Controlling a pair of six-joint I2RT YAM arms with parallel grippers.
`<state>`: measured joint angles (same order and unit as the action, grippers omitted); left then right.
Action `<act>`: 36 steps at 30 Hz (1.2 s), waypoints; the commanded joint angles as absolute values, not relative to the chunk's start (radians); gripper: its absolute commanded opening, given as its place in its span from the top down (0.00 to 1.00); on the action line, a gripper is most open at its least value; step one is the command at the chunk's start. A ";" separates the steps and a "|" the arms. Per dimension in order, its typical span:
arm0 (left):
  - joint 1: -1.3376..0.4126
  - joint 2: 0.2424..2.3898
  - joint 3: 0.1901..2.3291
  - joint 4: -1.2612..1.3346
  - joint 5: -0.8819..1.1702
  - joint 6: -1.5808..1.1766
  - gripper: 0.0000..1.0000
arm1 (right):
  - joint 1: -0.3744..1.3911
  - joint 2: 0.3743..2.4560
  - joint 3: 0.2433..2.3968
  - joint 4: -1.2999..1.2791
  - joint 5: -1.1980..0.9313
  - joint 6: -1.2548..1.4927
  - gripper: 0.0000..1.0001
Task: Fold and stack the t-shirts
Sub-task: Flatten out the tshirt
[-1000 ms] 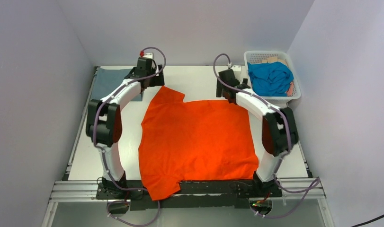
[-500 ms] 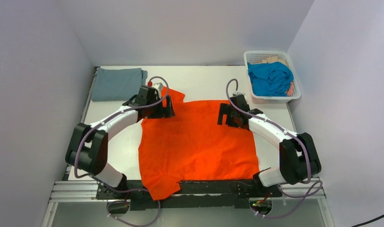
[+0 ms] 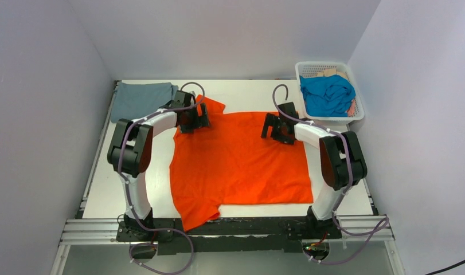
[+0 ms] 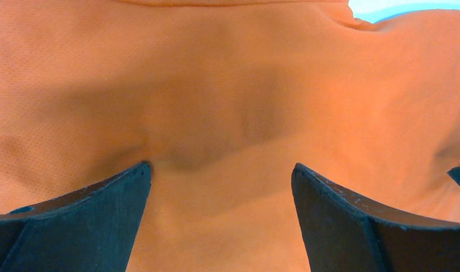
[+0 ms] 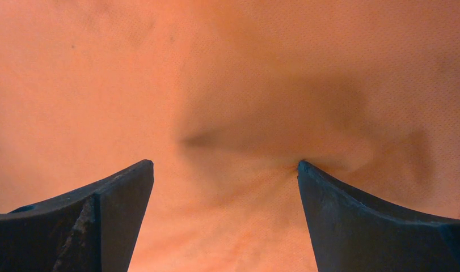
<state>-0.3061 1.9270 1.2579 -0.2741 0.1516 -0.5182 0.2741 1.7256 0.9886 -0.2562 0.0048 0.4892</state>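
A white counter point(image 3: 241, 93) is seen from above, closed in by pale walls point(image 3: 230, 34) at the left, the back and the right. A metal rail point(image 3: 92, 230) is fixed along the near edge, where two arms are bolted.

Most of the middle is covered by an orange shirt point(image 3: 241, 166), spread flat, with one sleeve laid over the near rail. Bare counter is left as a wide strip to the left of it, a band along the far edge and a narrow strip at the right.

Three shirts are counted. The grey-blue shirt point(image 3: 139, 102) is laid folded in the far left corner. The turquoise shirt point(image 3: 327, 94) is bundled inside the one white basket point(image 3: 319, 70) in the far right corner.

The left fingers point(image 4: 74, 226) are spread wide at the far left part of the orange shirt, by its sleeve; nothing is clamped between them. The right fingers point(image 5: 375, 226) are likewise spread wide at its far right part, with one tip pressed into the cloth, where small creases are raised.
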 commanded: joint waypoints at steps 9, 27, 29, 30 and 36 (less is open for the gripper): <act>-0.174 2.268 1.701 -0.394 0.228 -0.485 0.00 | 0.178 2.087 1.397 -0.260 -0.042 0.416 0.00; -0.371 1.582 1.209 -0.350 0.089 -0.448 0.01 | 0.196 1.430 0.985 -0.180 0.042 0.504 0.00; -0.422 1.469 1.089 -0.389 0.016 -0.519 0.01 | 0.192 1.337 0.902 -0.153 0.071 0.518 0.00; -0.449 1.408 1.029 -0.405 -0.012 -0.547 0.01 | 0.191 1.295 0.872 -0.148 0.086 0.527 0.00; -0.666 1.137 0.798 -0.657 -0.209 -0.710 0.01 | 0.181 1.201 0.779 -0.147 0.128 0.543 0.00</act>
